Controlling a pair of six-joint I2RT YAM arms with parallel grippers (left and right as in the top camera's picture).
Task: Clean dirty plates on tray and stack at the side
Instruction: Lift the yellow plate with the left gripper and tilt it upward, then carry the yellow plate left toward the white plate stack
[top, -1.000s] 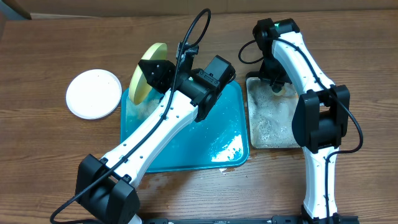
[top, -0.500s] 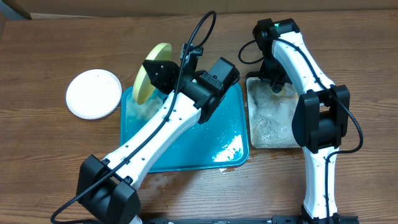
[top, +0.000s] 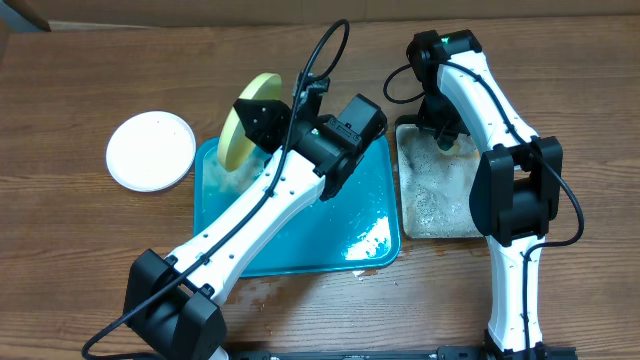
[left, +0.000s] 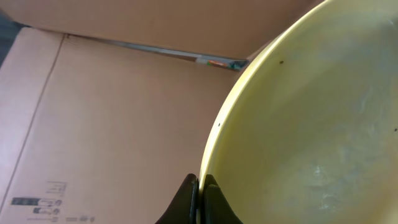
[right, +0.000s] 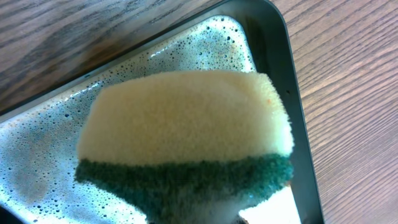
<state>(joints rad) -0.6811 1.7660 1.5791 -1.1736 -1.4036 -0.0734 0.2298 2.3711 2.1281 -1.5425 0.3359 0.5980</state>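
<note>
A pale yellow-green plate (top: 243, 128) stands on edge above the far left corner of the teal tray (top: 340, 235), and my left gripper (top: 266, 120) is shut on its rim. In the left wrist view the plate (left: 311, 124) fills the right side, wet and glossy, with its rim pinched between the black fingertips (left: 185, 194). A white plate (top: 151, 150) lies flat on the table left of the tray. My right gripper (top: 446, 136) is shut on a yellow and green sponge (right: 186, 130) over the far end of the black tray (right: 292, 93).
The black tray (top: 435, 205) of foamy water lies right of the teal tray. Water and foam lie on the teal tray's floor. Cardboard boxes (left: 112, 118) stand behind the table. The left arm (top: 250, 220) crosses the teal tray diagonally.
My left gripper has shifted the yellow-green plate a little to the right, still on edge. The right arm and sponge have not moved.
</note>
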